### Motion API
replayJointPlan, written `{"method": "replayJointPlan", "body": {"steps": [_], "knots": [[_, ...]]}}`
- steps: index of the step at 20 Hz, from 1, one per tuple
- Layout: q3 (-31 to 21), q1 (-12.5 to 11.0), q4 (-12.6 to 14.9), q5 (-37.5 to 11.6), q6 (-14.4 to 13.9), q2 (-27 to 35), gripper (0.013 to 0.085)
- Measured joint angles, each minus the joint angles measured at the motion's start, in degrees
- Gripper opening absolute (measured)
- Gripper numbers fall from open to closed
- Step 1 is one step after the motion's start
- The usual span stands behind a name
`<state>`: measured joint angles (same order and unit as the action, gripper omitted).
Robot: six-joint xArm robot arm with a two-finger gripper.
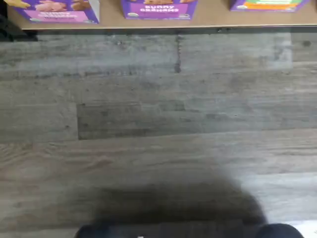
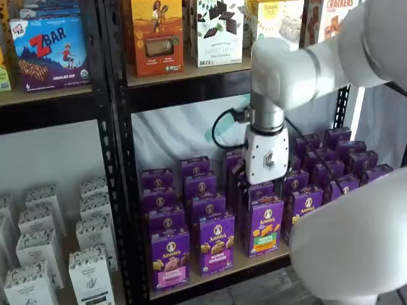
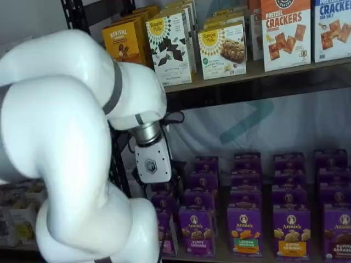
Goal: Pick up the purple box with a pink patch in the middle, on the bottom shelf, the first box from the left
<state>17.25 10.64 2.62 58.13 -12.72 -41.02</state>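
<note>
1. A mock grocery aisle: black perforated metal racks (image 2: 114, 159) carry tan wooden shelf boards (image 2: 191, 71) stocked with boxed snacks.
2. Rows of identical purple Annie's boxes (image 2: 218, 241) face front, retail-style; cracker boxes (image 3: 284, 33) line the shelf above.
3. A white robot arm (image 3: 71, 137) and a draped sheet (image 3: 285, 120) behind the rack suggest a lab set-up, not a working shop.
4. Grey wood-look plank floor (image 1: 158, 124).

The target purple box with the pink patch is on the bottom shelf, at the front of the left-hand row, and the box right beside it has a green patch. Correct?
Not quite. In a shelf view, the purple box on the bottom shelf has the all-purple Bunny Grahams box beside it; the green-patch box comes after that.
</note>
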Motion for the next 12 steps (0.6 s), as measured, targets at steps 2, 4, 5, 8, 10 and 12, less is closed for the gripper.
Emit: {"method": "replayJointPlan", "body": {"steps": [2, 4, 5, 8, 10, 12], "knots": [[-0.32, 0.88, 0.06, -3.73, -1.05, 3.72, 0.085], [-0.48, 1.48, -0.48, -6.84, -1.4, 7.03, 0.085], [-0.53, 1.68, -0.92, -8.1, -1.35, 8.27, 0.085], [-0.36, 2.24, -3.94, -12.0, 0.13, 12.94, 0.085], [-0.15, 2.97, -4.34, -14.43, -0.23, 15.75, 0.085], [0.16, 3.82, -3.65, -17.28, -1.54, 18.81, 0.085]]}}
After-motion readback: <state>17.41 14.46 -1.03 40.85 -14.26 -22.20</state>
